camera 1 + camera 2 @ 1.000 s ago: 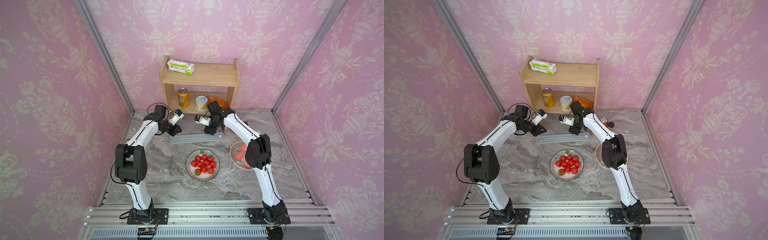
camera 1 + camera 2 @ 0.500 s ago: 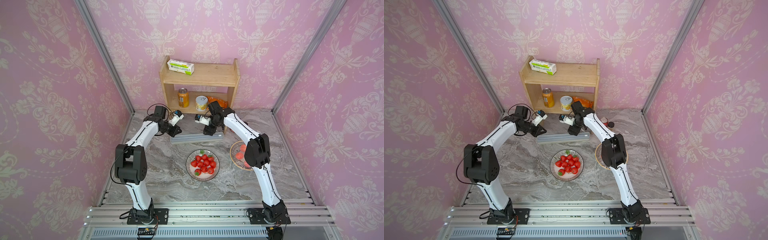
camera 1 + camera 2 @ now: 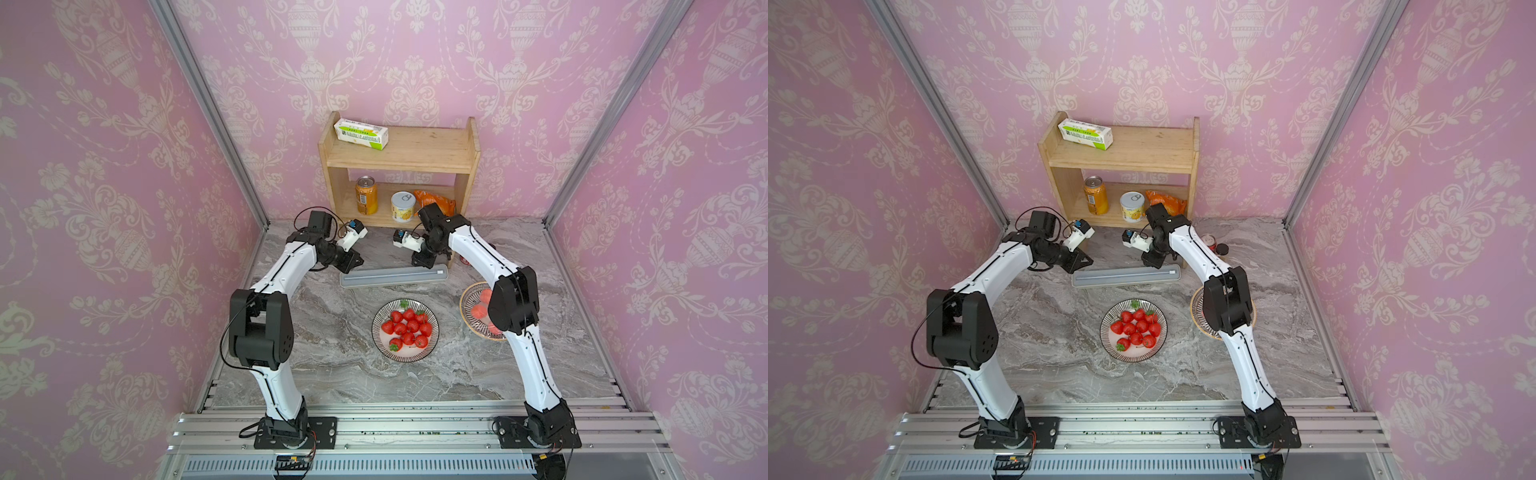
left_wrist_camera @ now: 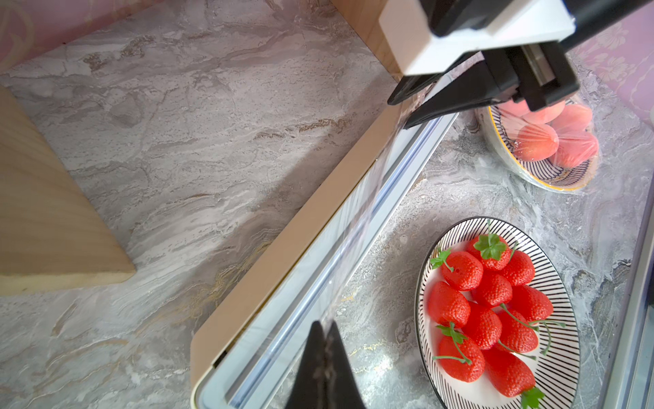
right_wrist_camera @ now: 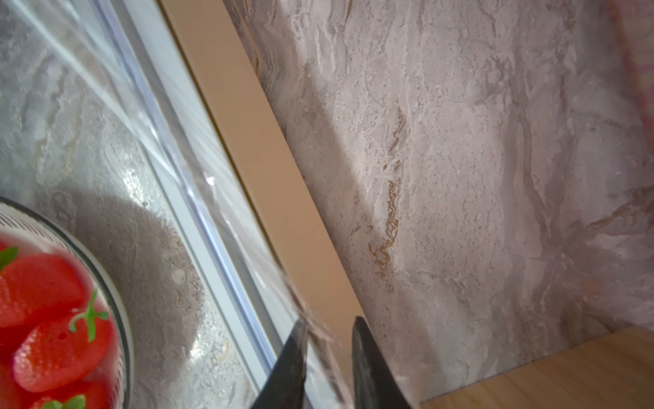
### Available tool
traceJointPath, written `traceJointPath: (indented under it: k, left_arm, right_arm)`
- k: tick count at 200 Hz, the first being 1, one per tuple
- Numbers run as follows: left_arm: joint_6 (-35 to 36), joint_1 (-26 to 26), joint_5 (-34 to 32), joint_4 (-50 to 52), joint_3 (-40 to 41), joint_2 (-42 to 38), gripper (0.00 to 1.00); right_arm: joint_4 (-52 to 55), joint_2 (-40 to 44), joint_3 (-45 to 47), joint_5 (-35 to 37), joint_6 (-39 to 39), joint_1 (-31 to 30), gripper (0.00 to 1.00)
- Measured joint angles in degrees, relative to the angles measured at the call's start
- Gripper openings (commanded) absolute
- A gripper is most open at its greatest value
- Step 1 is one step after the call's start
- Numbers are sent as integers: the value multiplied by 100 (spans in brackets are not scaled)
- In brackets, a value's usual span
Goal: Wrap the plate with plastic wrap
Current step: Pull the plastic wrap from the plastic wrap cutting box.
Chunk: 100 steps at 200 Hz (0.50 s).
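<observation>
Two white-and-black arms work over one grey marble table [image 3: 332,353]. On it lie one long, narrow cream dispenser box [image 3: 395,276] with a greyish translucent lid, and two round plates. One is a black-and-white striped plate [image 3: 409,355] carrying ten red strawberries [image 3: 407,328] (as near as I can count them). The other is a yellow-rimmed striped plate [image 4: 552,173] of pink peaches [image 4: 534,141], at least four, under crinkled film.

One wooden two-tier shelf [image 3: 415,156] at the back wall holds one white-and-green carton [image 3: 360,134] on top. Below are two cans, an orange can [image 3: 366,195] and a white-and-yellow can [image 3: 403,206], beside one orange snack bag [image 3: 436,199]. In a top view one small red can [image 3: 1208,241] sits on the table behind the right arm.

The thin, clear, glossy plastic wrap [image 4: 357,226] rises from the dispenser box as a sheet. Its free edge runs between the two grippers, above the box, on the far side of the black-and-white striped plate from the arm bases. The left gripper [image 4: 322,329] has its fingers pressed together on one end of that edge. The right gripper [image 5: 329,324] is at the other end. Its fingers stand a narrow gap apart with the film's edge between them, not visibly pinched.

The carton carries green print and both shelf cans bear labels, but none of the writing is legible.
</observation>
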State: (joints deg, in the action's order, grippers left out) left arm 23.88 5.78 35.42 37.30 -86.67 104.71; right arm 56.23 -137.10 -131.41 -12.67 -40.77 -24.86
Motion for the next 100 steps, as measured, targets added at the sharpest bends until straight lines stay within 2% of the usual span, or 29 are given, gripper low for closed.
traceJointPath:
  k: [50, 100]
  left_arm:
    - [0, 0, -17, 0, 0, -2, 0]
    - [0, -35, -17, 2, 0, -15, 0]
  right_arm:
    - [133, 70, 11, 0, -17, 7, 0]
    - [177, 730, 385, 2, -17, -4, 0]
